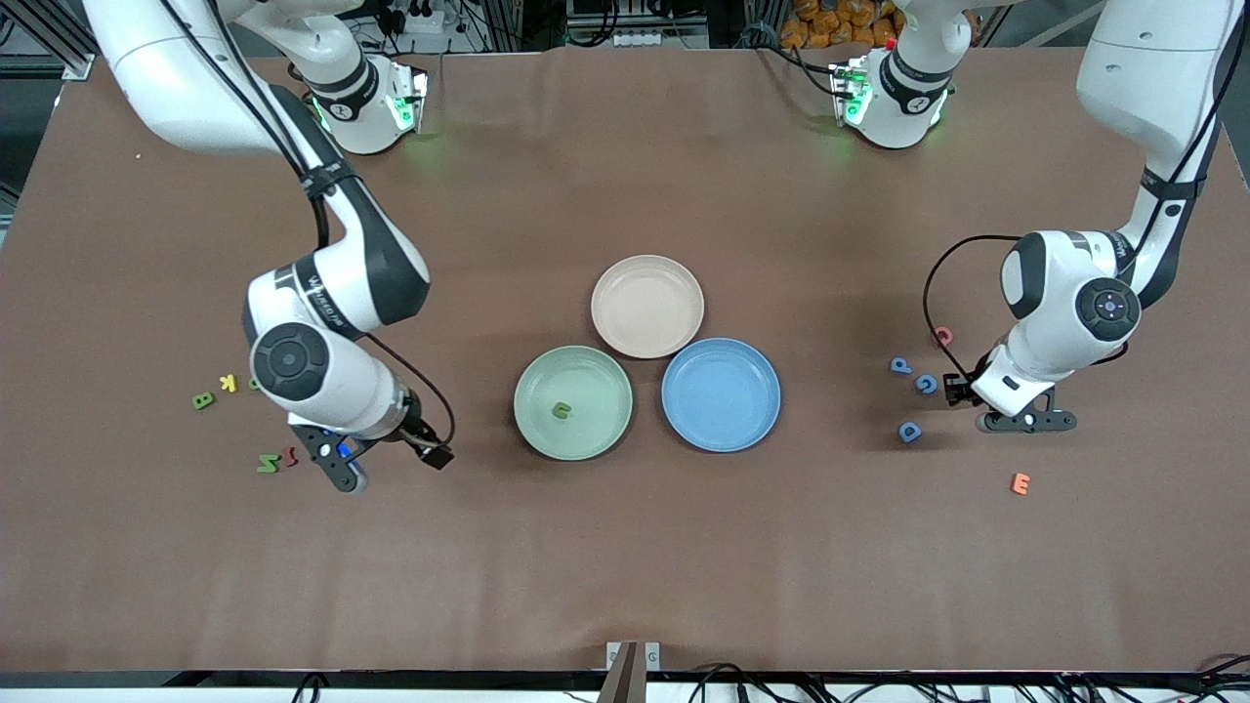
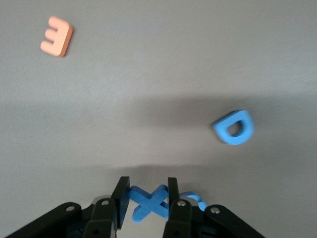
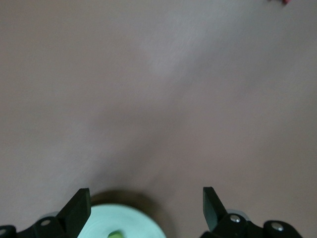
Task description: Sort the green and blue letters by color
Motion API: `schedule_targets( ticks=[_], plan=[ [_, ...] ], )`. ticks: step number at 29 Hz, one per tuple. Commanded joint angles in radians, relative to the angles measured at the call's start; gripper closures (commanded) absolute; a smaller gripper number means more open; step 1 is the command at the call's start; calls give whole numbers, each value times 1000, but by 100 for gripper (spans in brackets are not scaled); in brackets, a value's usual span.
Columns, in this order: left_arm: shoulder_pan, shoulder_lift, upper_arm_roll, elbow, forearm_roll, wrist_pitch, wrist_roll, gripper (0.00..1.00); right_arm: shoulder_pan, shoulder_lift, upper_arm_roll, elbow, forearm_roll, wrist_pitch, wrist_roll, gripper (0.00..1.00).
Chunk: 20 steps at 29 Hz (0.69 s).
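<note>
Left gripper (image 2: 146,198) is low over the table at the left arm's end, jaws pinching a blue X (image 2: 148,202) that sits square between the two fingers, gripped across its middle. Risk here, as a judgement: the X is thin foam held by a small contact patch, so it may twist or slip out on lifting, and the blue G (image 1: 926,385) lies just beside the fingers, so a sideways move could nudge it. The blue D (image 2: 234,127) lies near, apart from the jaws; the blue P (image 1: 899,366) is by the G, a red letter (image 1: 942,336) farther from the front camera than the P, an orange E (image 2: 57,36) well apart. Taking the blue plate (image 1: 721,394) as landmark: the green plate (image 1: 573,402) lies beside it toward the right arm's end and holds one green letter (image 1: 561,410); the beige plate (image 1: 647,306) sits farther from the camera. The blue plate holds nothing yet. Right gripper (image 3: 146,206) hangs with jaws spread wide and empty, over the table beside the green plate, waiting. Green B (image 1: 202,400), green Z (image 1: 267,464) and yellow K (image 1: 229,383) lie at the right arm's end.
</note>
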Motion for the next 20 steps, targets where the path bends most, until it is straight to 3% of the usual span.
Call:
schedule_targets(
  ticks=[1, 20],
  plan=[
    [45, -69, -7, -102, 25, 6, 64, 11, 7, -24, 3, 6, 14, -56, -59, 100],
    [123, -89, -7, -226, 71, 64, 84, 12, 59, -187, 53, 32, 16, -271, -125, 100]
  ],
)
